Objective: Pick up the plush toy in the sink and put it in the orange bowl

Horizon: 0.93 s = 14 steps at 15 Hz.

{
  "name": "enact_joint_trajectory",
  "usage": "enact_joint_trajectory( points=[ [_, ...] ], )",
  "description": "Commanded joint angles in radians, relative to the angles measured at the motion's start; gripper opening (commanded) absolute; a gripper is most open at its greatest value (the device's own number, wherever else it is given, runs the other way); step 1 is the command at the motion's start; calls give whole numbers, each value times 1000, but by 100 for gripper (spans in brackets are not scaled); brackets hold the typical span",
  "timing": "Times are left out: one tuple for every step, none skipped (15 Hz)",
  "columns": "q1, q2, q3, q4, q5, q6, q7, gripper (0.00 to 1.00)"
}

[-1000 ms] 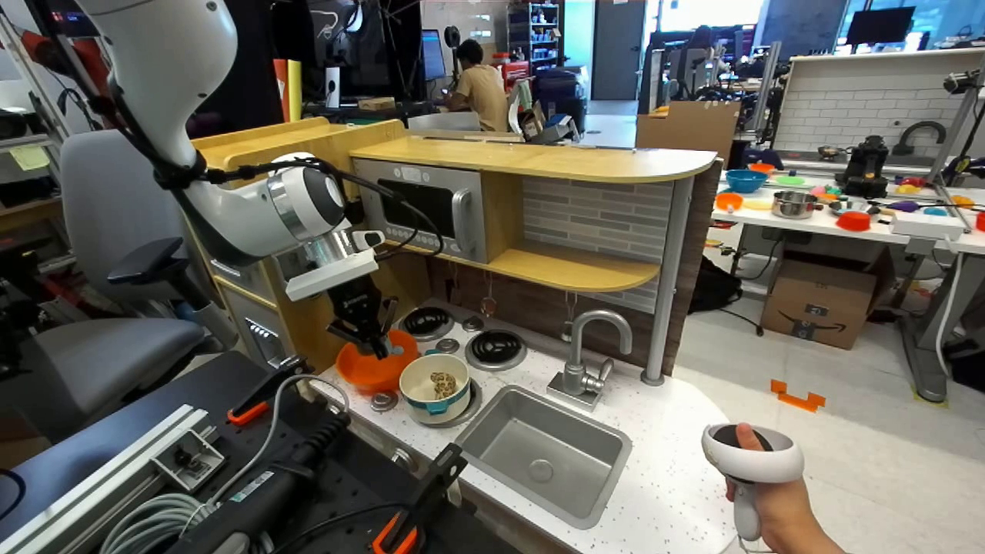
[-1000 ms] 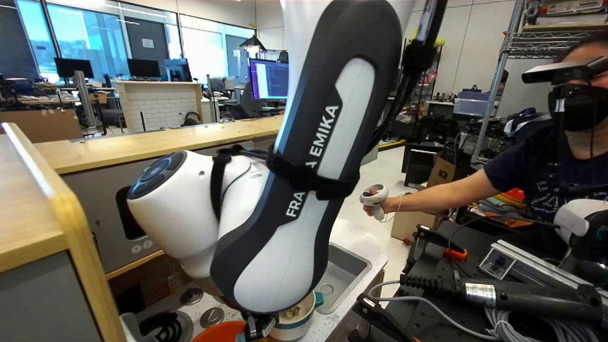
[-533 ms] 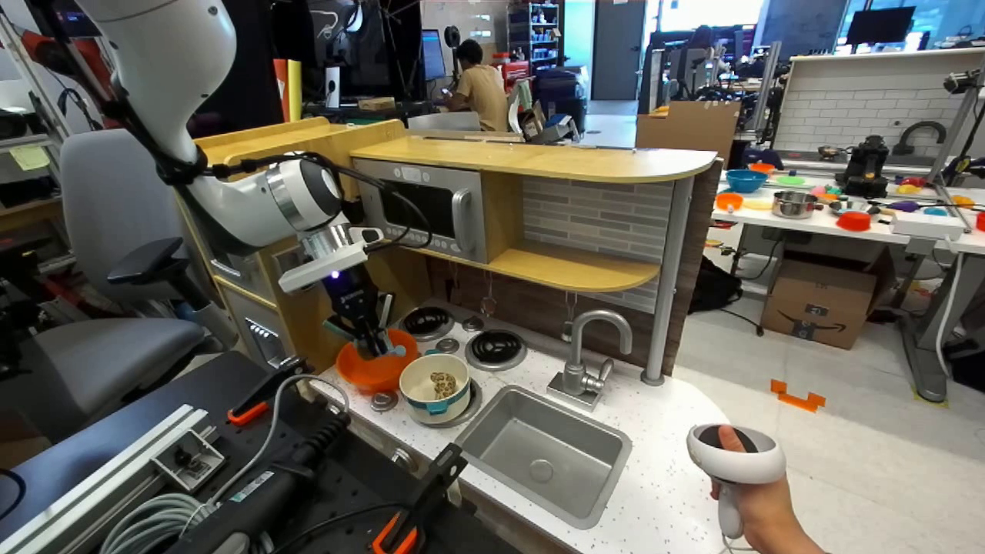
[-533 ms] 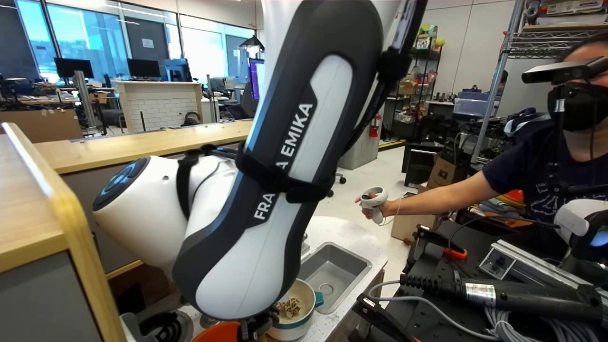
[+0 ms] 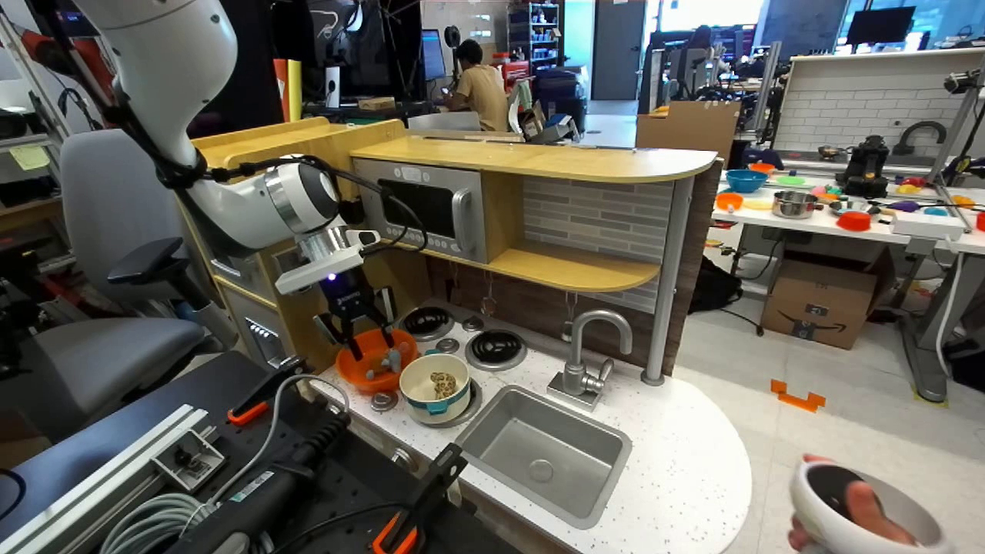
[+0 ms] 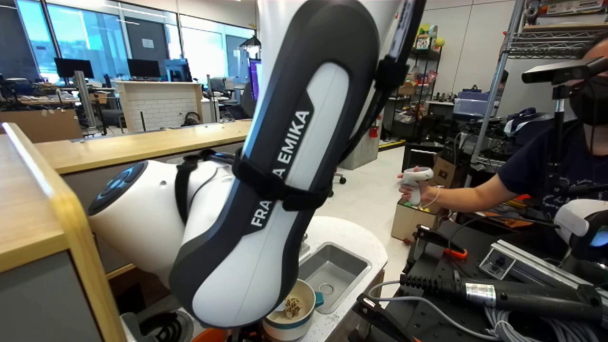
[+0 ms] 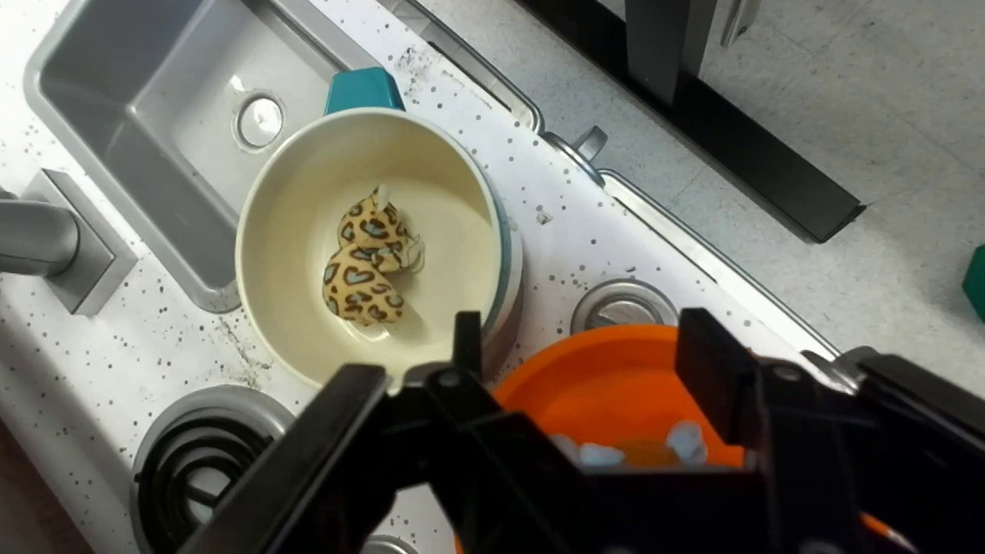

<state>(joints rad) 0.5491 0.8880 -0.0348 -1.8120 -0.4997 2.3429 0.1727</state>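
Inside the orange bowl (image 5: 353,375) lies the plush toy (image 5: 394,358); pale grey-blue parts of it show, and in the wrist view a brownish patch sits between pale bits of the plush toy (image 7: 687,442). My gripper (image 5: 372,348) is over the bowl, its fingers spread wide. From the wrist, the gripper (image 7: 581,352) has only the orange bowl (image 7: 600,377) and the toy below the gap, nothing held. The gripper body covers part of the toy. No toy lies in the grey sink (image 5: 569,469).
A pale bowl (image 7: 446,208) with teal handles stands between the orange bowl and the sink, holding a leopard-print plush (image 7: 362,265). Black coil burners (image 5: 496,350) and a faucet (image 5: 575,362) are nearby. A cabinet with a yellow shelf (image 5: 573,265) rises behind the counter.
The fingers have spread apart and let go of the plush toy, which now rests in the orange bowl. The arm has shifted slightly. The person's hand with the controller has moved away.
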Motion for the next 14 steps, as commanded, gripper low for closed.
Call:
enact_joint_trajectory(
  points=[
    [-87, -108, 31, -160, -15, 117, -55, 100],
    [-110, -141, 26, -220, -22, 169, -72, 100],
    [-131, -172, 17, -276, -24, 218, -79, 100],
    [-161, -204, 13, -328, -20, 261, -100, 100],
    [-184, -237, 1, -382, -21, 307, -105, 100],
    [-210, -273, -8, -437, -18, 348, -114, 100],
    [-236, -311, -21, -493, -17, 392, -122, 100],
    [-265, -350, -30, -545, -12, 437, -135, 100],
    [-296, -392, -38, -595, -2, 478, -150, 100],
    [-331, -434, -40, -644, 11, 511, -173, 100],
    [-368, -480, -40, -689, 25, 532, -201, 100],
    [-409, -528, -34, -733, 42, 548, -231, 100],
    [-455, -579, -20, -774, 73, 551, -264, 100],
    [-503, -628, -1, -812, 108, 548, -307, 100]
  ],
)
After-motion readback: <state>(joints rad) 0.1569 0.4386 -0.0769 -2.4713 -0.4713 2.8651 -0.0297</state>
